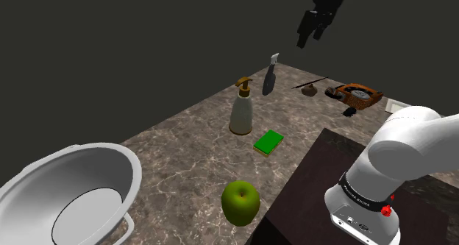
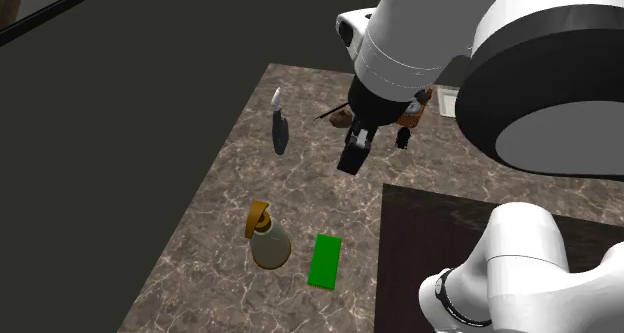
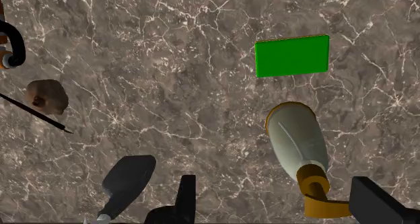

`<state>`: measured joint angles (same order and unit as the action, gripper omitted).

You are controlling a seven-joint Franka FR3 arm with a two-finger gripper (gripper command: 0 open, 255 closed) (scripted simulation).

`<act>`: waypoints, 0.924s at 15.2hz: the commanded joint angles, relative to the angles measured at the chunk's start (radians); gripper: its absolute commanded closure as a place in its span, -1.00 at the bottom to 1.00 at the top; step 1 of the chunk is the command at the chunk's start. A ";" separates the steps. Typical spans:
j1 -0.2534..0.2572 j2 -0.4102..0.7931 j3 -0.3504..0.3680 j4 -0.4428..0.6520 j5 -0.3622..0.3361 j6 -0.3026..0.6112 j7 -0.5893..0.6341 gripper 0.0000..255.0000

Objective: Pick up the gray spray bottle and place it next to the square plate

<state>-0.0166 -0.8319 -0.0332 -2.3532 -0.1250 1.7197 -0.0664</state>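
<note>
High over the marbled counter (image 1: 191, 148), gripper (image 1: 310, 36) hangs with fingers wide apart, empty; gray spray bottle (image 1: 269, 76) standing at 1 o'clock of soap dispenser (image 1: 241, 107) in shoulder view, likely light, rigid, smooth, tippy, so grip mid-body below the trigger

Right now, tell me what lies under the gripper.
Marbled countertop, with the cream pump bottle standing below the open gripper and the gray spray bottle just outside one finger. The fingers cover the counter patches directly beneath them.
</note>
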 commanded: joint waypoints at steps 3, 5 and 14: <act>-0.023 0.066 0.019 0.005 -0.005 0.060 0.067 -1.00; -0.048 0.136 0.037 0.017 -0.012 0.116 0.135 -1.00; -0.160 0.471 0.097 0.150 -0.084 0.297 0.445 -1.00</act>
<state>-0.1651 -0.4010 0.0555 -2.2300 -0.1991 2.0061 0.3378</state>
